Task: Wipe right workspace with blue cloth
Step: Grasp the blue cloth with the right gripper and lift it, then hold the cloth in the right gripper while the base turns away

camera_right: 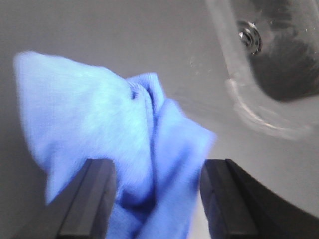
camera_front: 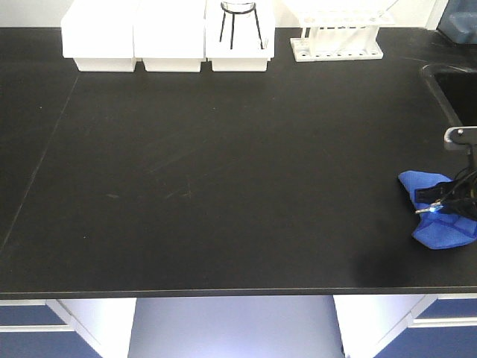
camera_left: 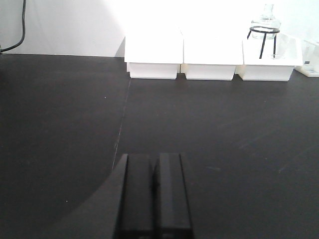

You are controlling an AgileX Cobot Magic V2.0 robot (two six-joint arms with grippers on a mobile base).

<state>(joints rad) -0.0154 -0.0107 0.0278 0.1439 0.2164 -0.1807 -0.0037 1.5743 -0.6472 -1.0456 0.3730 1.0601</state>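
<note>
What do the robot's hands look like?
The left tool and right tool look alike: two flat, black, blocky fingers with square tips, no markings showing. In the front view, thin black cables, a grey bracket and a tiny blue light sit by the right one.

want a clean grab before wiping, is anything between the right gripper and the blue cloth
Nothing visible is in the way. The right gripper is open and straddles the bunched blue cloth, which lies on the counter. The sink is off to one side.
</note>
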